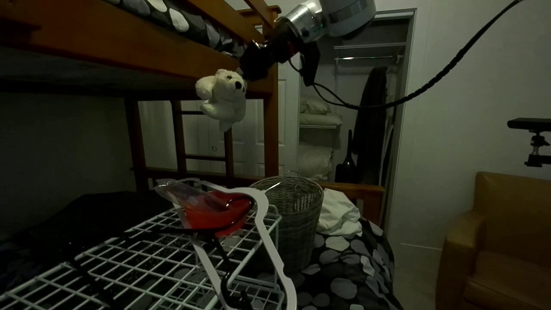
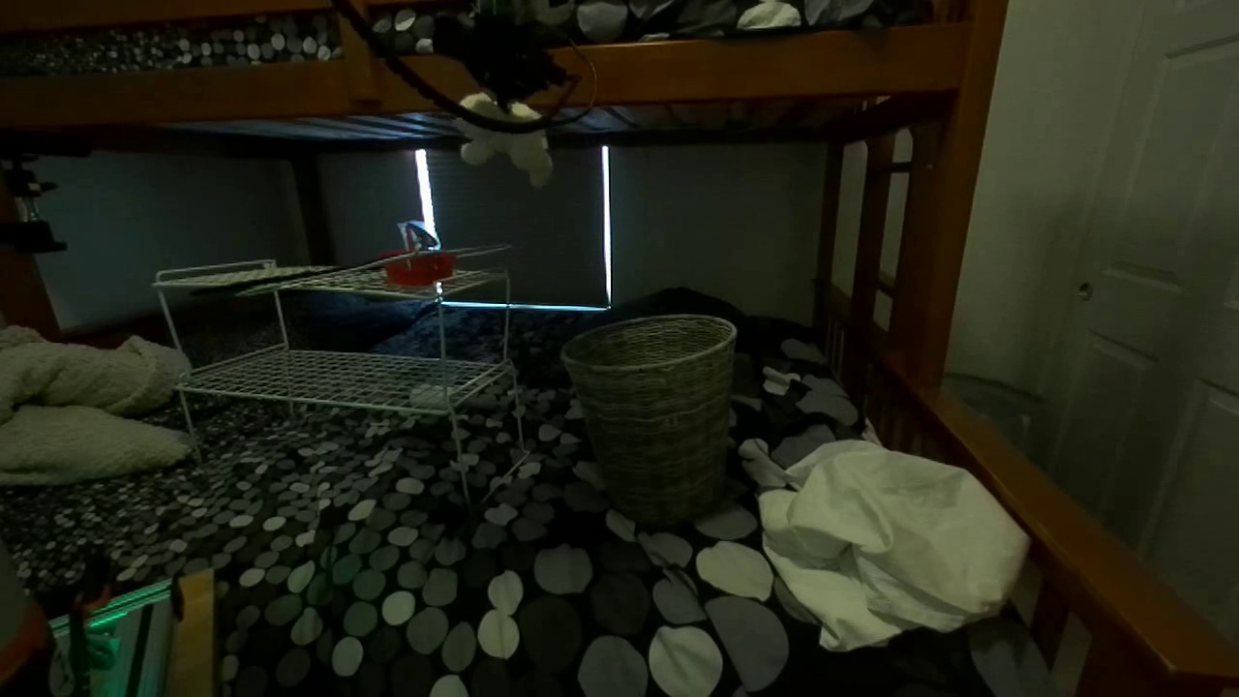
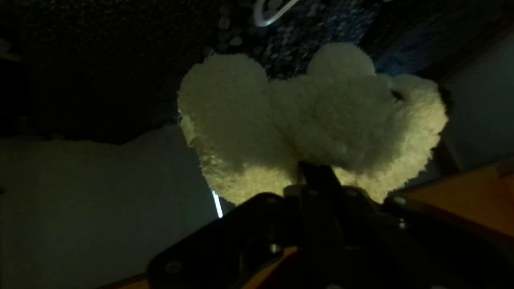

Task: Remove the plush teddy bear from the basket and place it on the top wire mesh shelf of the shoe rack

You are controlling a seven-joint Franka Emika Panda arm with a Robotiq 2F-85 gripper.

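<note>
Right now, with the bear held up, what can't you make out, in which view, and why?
Gripper tips: wrist view, buried in the bear.
Basket floor: both exterior views, hidden by the wall.
Top shelf, near end: in an exterior view, cut off by the picture's edges.
Arm, upper part: in an exterior view, cut off by the top edge.

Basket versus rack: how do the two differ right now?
The basket is woven and grey-brown; the rack is white wire. The basket is a round, open-topped tub, the rack a rectangular frame with two mesh shelves. The basket's sides are closed, the rack's open. Both stand on the bed.
</note>
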